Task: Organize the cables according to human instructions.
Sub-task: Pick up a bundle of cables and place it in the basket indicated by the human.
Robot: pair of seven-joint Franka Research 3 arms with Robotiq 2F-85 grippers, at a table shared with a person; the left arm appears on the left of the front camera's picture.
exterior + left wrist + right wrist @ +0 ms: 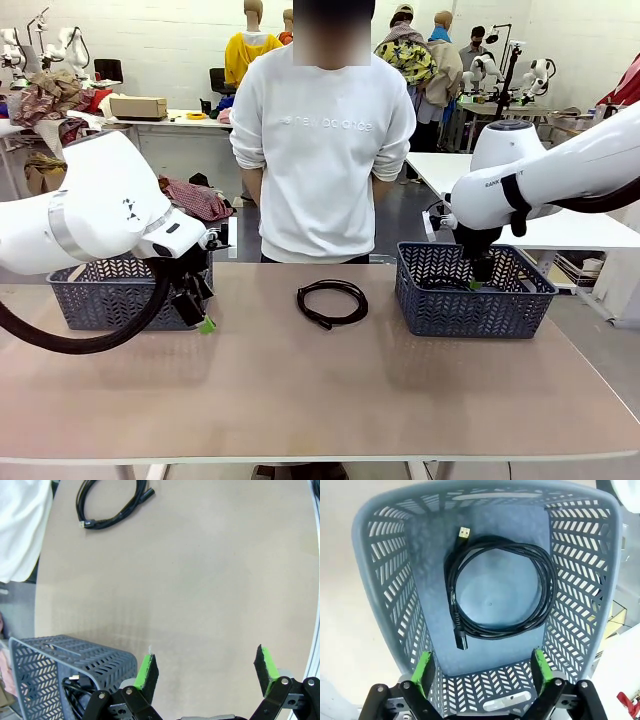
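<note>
**Loose cable** (332, 302): one black coil, flat on the table (300, 410). It lies midway along the far edge, between the two baskets and just in front of the person (322, 150). The coil is nearly round, slightly longer along that far edge.

**Left gripper** (205, 666): my fingers are spread with nothing between them. It hangs over the table just beside the inner end of the left basket (90, 298). The coil lies toward the table's middle and farther across, well apart, with bare table between.

**Right gripper** (481, 659): spread and empty, low inside the right basket (520, 305). It is above a stowed cable (497, 590) lying flat on the basket floor.

**Judgement:** both grippers sit about equally far from the coil. My left has the open line, because the basket wall stands between my right and the coil.
</note>
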